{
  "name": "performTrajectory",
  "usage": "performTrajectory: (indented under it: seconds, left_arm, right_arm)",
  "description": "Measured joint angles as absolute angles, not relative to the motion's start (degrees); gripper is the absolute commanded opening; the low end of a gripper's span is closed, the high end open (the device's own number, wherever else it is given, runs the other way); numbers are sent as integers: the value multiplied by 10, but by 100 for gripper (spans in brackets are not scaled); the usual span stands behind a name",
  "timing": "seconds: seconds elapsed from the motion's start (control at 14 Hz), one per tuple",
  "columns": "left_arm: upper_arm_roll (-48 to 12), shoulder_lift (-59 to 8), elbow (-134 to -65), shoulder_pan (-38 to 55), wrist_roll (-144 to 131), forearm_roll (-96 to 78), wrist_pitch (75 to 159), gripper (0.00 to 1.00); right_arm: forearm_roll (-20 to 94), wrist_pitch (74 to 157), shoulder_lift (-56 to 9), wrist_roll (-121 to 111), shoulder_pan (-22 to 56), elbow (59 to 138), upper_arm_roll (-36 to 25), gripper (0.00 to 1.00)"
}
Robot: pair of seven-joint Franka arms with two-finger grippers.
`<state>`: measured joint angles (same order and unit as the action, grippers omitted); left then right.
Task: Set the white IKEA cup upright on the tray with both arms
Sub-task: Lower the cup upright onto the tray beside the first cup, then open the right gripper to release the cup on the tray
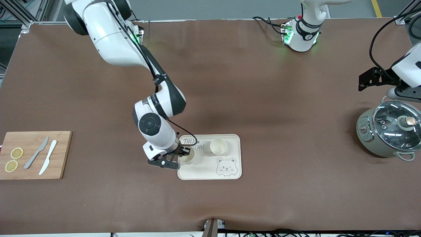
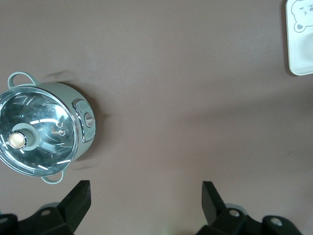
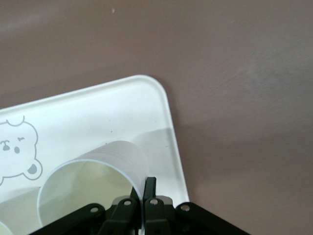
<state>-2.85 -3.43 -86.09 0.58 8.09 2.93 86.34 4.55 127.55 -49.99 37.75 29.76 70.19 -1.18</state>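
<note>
The cream tray [image 1: 230,141] with grey lettering and a bear face lies mid-table. A white cup [image 1: 188,158] is held upright above the tray's corner toward the right arm's end. My right gripper [image 1: 185,152] is shut on this cup's rim. In the right wrist view the cup [image 3: 93,178] opens upward above the tray [image 3: 122,107], one of the fingers [image 3: 150,185] outside the wall, the other inside. A second white cup [image 1: 218,145] stands upright on the tray beside it. My left gripper [image 1: 371,79] waits open and empty over the table beside a pot; its view shows it [image 2: 145,196] wide open.
A grey-green pot with a glass lid [image 1: 391,131] stands at the left arm's end, also in the left wrist view [image 2: 41,129]. A wooden cutting board [image 1: 33,140] with two lemon slices [image 1: 13,159] and two knives [image 1: 41,156] lies at the right arm's end.
</note>
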Motion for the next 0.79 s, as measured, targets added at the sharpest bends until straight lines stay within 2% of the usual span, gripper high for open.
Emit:
performTrajectory:
  seconds: [0.79]
  left_arm:
    - [-28, -34, -861, 6, 74, 29, 865, 100]
  right_arm:
    - [46, 1306, -521, 378, 309, 702, -11, 0]
